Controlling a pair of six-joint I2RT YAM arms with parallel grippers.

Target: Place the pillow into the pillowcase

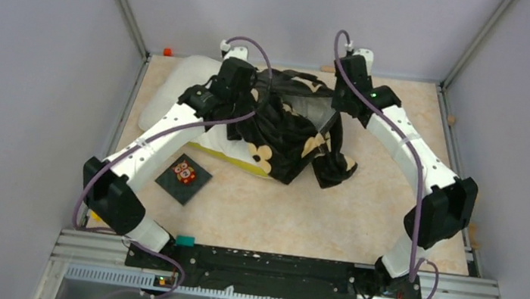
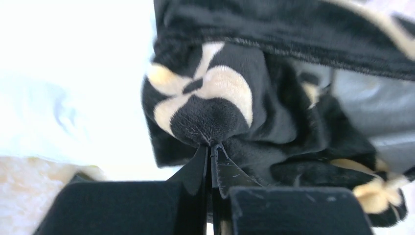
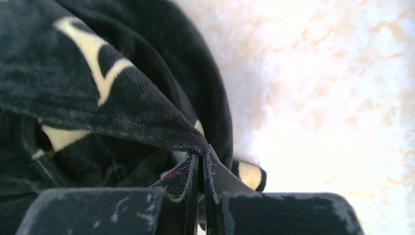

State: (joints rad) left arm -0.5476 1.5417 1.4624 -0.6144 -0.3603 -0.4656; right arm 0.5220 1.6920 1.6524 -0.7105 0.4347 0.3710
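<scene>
The black pillowcase (image 1: 290, 133) with cream flower motifs hangs bunched between both grippers over the table's far middle. The white pillow (image 1: 177, 93) with its yellow band lies at the far left, partly under the pillowcase and the left arm. My left gripper (image 1: 257, 91) is shut on a fold of the pillowcase (image 2: 205, 117), its fingertips (image 2: 211, 147) pinching the fabric. My right gripper (image 1: 334, 120) is shut on the pillowcase's edge (image 3: 122, 98), the fingertips (image 3: 201, 155) gripping a corner of cloth. The pillow shows as a bright white mass (image 2: 63, 88) in the left wrist view.
A small dark owl-picture card (image 1: 184, 178) lies on the table in front of the pillow. A small orange object (image 1: 168, 52) sits at the far left corner. Grey walls enclose the beige table (image 1: 361, 215). A teal tag (image 1: 184, 240) sits at the near rail.
</scene>
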